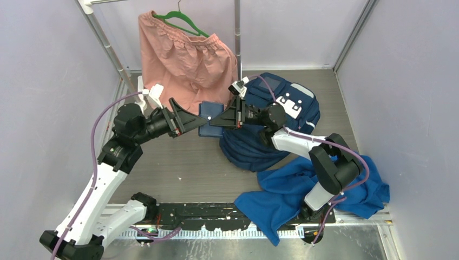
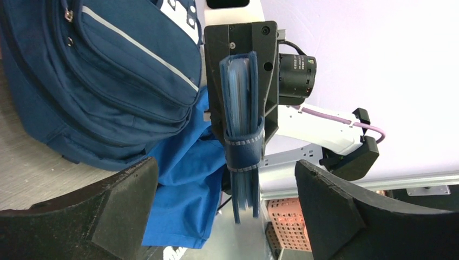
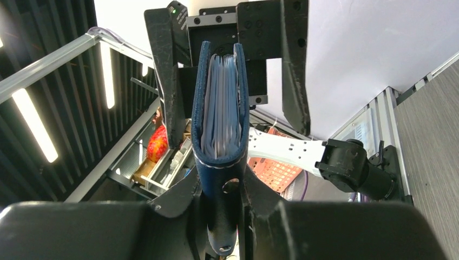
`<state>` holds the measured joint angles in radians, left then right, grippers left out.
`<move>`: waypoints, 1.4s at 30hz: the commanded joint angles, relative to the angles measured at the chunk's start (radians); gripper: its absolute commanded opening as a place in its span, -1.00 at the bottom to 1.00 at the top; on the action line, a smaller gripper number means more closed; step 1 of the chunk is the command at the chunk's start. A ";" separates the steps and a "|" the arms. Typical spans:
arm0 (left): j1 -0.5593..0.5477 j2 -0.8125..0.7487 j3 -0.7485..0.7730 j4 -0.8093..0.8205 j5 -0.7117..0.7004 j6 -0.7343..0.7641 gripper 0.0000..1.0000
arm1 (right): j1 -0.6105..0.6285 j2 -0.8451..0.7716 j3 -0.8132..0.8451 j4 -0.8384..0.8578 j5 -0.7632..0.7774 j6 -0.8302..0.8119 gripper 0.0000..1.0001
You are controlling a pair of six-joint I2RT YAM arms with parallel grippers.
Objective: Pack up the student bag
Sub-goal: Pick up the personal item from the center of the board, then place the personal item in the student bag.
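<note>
I see the student bag (image 1: 246, 151) lying slumped on the desk (image 1: 178, 162), grey pocket panel facing up. The right arm reaches across it. Just off the bag's left edge, the right gripper (image 1: 226, 117) is pinching a small navy wallet (image 1: 211, 116) and holds it off the desk. From the right wrist camera the wallet stands edge-on between the fingers, its pale inner leaves showing and its snap tab near the lens.

The left gripper (image 1: 196, 118) faces the wallet from the side away from the bag. Its fingers are spread wide, one on either side of the wallet, and I see clear gaps between them and it in the left wrist view.

A royal-blue cloth (image 1: 287, 189) lies heaped against the bag's near side. Beyond the bag and to its left, pink shorts (image 1: 184, 59) hang from a green hanger (image 1: 181, 21).
</note>
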<state>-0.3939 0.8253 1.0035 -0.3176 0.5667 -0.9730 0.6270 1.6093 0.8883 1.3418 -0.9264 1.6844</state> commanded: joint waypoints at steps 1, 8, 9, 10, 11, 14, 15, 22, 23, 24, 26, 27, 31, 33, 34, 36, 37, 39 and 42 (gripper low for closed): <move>0.006 0.039 -0.016 0.184 0.082 -0.056 0.86 | 0.021 -0.009 0.022 0.059 -0.018 -0.002 -0.98; 0.006 0.068 -0.032 0.255 0.091 -0.100 -0.41 | 0.031 -0.019 0.026 -0.028 -0.028 -0.067 -0.98; 0.006 0.067 -0.030 0.242 0.083 -0.096 -0.71 | 0.030 -0.024 0.025 -0.050 -0.030 -0.085 -0.98; 0.006 0.067 -0.026 0.226 0.074 -0.089 -0.95 | 0.030 -0.033 0.023 -0.085 -0.033 -0.110 -0.97; 0.006 0.063 -0.022 0.201 0.060 -0.080 -1.00 | 0.031 -0.048 0.022 -0.138 -0.036 -0.147 -0.88; 0.018 0.040 -0.017 0.147 0.025 -0.058 -1.00 | 0.013 -0.126 0.020 -0.437 -0.034 -0.349 -0.14; 0.025 0.031 -0.017 0.133 0.017 -0.053 -1.00 | -0.005 -0.166 0.022 -0.593 -0.013 -0.454 0.03; 0.050 0.003 -0.017 0.015 -0.047 -0.005 -1.00 | -0.061 -0.426 0.285 -1.930 0.703 -1.211 0.41; 0.050 0.007 -0.025 -0.001 -0.059 0.000 -1.00 | -0.059 -0.431 0.316 -1.996 0.793 -1.249 0.41; 0.050 0.011 -0.040 -0.009 -0.072 0.002 -1.00 | -0.053 -0.431 0.340 -2.052 0.869 -1.280 0.39; 0.050 0.021 -0.071 -0.007 -0.084 -0.020 -1.00 | -0.007 -0.407 0.390 -2.146 1.059 -1.352 0.30; 0.050 0.026 -0.092 0.007 -0.084 -0.040 -1.00 | 0.026 -0.382 0.412 -2.189 1.141 -1.370 0.27; 0.048 0.037 -0.206 0.211 -0.043 -0.155 -1.00 | 0.185 -0.251 0.480 -2.310 1.456 -1.470 0.26; 0.047 0.035 -0.251 0.269 -0.061 -0.196 -1.00 | 0.222 -0.196 0.483 -2.311 1.515 -1.496 0.25; 0.047 0.032 -0.266 0.276 -0.074 -0.206 -1.00 | 0.237 -0.174 0.480 -2.304 1.544 -1.506 0.25; 0.047 0.028 -0.284 0.276 -0.097 -0.212 -1.00 | 0.250 -0.140 0.474 -2.281 1.584 -1.529 0.24; 0.047 0.028 -0.291 0.276 -0.103 -0.216 -1.00 | 0.252 -0.129 0.466 -2.262 1.595 -1.539 0.22; 0.047 0.031 -0.305 0.282 -0.106 -0.222 -1.00 | 0.251 -0.106 0.443 -2.207 1.628 -1.564 0.19; 0.047 0.037 -0.320 0.286 -0.099 -0.232 -1.00 | 0.252 -0.067 0.448 -2.191 1.688 -1.583 0.08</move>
<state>-0.3485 0.8730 0.6819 -0.1623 0.4694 -1.1690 0.8791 1.5345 1.3235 -0.8951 0.5888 0.1684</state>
